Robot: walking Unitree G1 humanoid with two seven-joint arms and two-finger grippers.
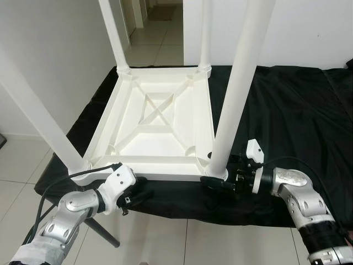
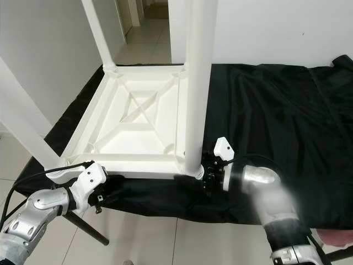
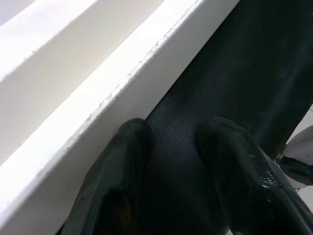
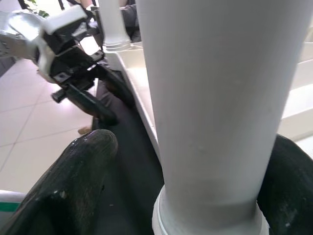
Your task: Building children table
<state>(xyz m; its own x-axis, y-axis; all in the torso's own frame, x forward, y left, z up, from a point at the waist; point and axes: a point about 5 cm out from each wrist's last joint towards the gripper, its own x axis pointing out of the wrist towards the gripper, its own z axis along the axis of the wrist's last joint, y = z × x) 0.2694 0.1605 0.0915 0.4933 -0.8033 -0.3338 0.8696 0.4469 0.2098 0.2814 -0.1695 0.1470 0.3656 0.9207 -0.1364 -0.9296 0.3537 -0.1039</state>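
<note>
A white children's table (image 1: 160, 118) lies upside down on a black cloth (image 1: 287, 99), with its legs pointing up. My right gripper (image 1: 218, 179) is at the base of the near right leg (image 1: 237, 83). It stands open, a finger (image 4: 78, 181) on either side of the leg (image 4: 215, 98), and a gap shows on one side. My left gripper (image 1: 144, 193) sits low at the table's front rim (image 3: 98, 93), close to the near left corner. Its fingers (image 3: 122, 161) are slightly apart and rest on the cloth against the rim, holding nothing.
The cloth-covered surface ends just in front of both grippers, with tiled floor (image 1: 165, 243) below. A dark stand leg (image 1: 102, 232) slants under the front left corner. A white wall rises on the left, and a doorway (image 1: 157, 22) opens behind the table.
</note>
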